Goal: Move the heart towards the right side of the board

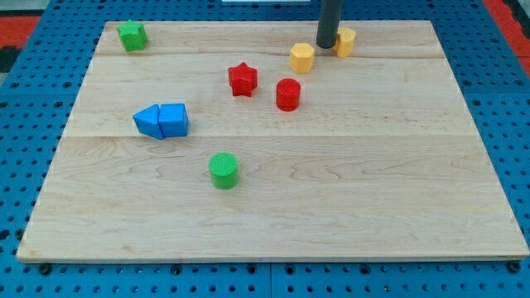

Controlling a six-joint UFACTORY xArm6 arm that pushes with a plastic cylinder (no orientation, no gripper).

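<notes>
1. At the view's top left, a green star-like block (131,35) is sitting near the corner of the wooden board (331,190).
2. Moving right, a blue pair (161,121), a wedge touching a cube, is resting mid-left, with a green cylinder (223,170) below.
3. A red star (243,79) and a red cylinder (287,94) are lying near the centre.
4. A yellow hexagon-like block (302,57) is sitting just left of your rod.
5. Your tip (326,45) is a bare rod holding nothing, pressing against the left side of the yellow heart (345,40), probably to shove it rightward.
</notes>
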